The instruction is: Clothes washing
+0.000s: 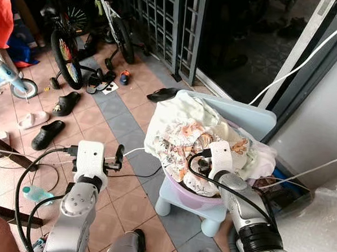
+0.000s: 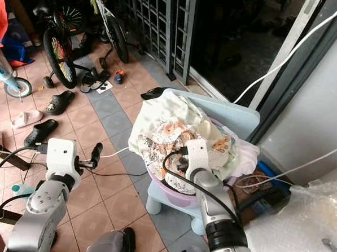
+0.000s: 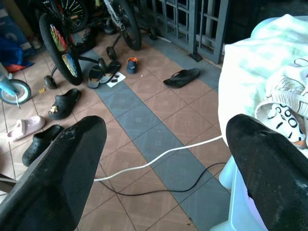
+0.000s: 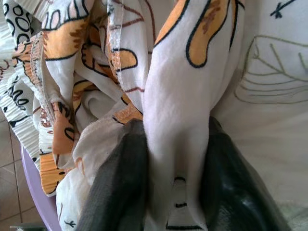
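The printed garment (image 4: pixel 175 115), white with orange and black cartoon shapes, lay bunched on top of a heap of laundry (image 1: pixel 180 112) in a purple basin (image 1: pixel 187 197), which sat on a pale blue stool (image 1: pixel 237 115) by the doorway. The right pincer (image 4: pixel 175 192) was buried in that heap, its two black fingers (image 4: pixel 120 187) clenched on a raised fold of the printed cloth. Pinching a ridge rather than a flat spread probably gave the fingers something to bite on, so the piece could be lifted clear of the pile. The basin likely stood on the stool to bring the clothes within the arm's reach.

The left pincer (image 3: pixel 166 159) hovered released over the tiled floor (image 1: pixel 123 123) just beside the stool, holding nothing, perhaps kept ready to help.

Cables (image 3: pixel 154 161) trailed across the floor. Further out were scattered sandals (image 1: pixel 46 134), a black flip-flop (image 3: pixel 182 77), bicycles (image 1: pixel 68 53) and a metal grille gate (image 1: pixel 162 24). No brand or legible writing could be read on anything; the marks on the cloth were only pattern.
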`<state>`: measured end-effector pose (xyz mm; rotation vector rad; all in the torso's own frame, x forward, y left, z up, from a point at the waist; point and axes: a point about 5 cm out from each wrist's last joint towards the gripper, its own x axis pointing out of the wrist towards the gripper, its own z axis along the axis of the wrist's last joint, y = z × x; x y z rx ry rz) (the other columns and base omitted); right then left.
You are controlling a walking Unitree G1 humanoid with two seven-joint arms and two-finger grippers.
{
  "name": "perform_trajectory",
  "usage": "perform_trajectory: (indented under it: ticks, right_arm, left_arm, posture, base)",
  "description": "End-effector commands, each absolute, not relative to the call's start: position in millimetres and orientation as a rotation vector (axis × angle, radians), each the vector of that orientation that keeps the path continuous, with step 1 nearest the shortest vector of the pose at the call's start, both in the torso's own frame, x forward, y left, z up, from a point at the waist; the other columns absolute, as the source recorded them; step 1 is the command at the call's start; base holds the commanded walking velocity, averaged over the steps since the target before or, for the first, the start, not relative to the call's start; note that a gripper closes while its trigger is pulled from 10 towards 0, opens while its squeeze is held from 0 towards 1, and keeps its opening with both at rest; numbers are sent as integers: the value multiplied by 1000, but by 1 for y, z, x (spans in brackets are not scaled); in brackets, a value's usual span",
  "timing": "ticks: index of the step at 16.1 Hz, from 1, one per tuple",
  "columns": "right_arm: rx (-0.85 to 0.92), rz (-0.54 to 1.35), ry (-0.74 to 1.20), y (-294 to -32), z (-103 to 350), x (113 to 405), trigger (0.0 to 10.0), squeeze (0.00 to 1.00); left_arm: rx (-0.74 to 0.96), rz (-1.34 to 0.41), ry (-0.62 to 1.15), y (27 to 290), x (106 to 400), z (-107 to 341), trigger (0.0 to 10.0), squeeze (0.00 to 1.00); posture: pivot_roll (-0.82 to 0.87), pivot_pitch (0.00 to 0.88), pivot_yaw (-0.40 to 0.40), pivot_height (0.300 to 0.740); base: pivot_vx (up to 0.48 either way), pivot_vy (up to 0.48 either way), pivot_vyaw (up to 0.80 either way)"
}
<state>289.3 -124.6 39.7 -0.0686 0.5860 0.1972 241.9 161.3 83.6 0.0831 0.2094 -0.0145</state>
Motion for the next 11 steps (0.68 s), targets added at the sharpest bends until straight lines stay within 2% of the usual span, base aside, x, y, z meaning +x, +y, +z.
perform_trajectory:
  ticks: [1,6,8,11]
  right_arm:
    - [-52,210,588,-122,39,286,0,0]
    - [30,195,383,-130,61,293,0,0]
    - [30,193,262,-138,76,287,0,0]
    - [-3,166,98,-152,95,275,0,0]
  left_arm:
    - [94,-5,211,164,242,82,10000,0]
    - [87,-65,168,157,248,85,10000,0]
    - [120,-186,115,144,246,89,10000,0]
    - [148,-252,69,138,245,90,10000,0]
  posture:
    - [23,78,46,740]
    - [14,60,44,740]
    - [6,54,46,740]
    - [-18,20,55,740]
  base:
    - [0,0,0]
    - [0,0,0]
    - [0,0,0]
    - [0,0,0]
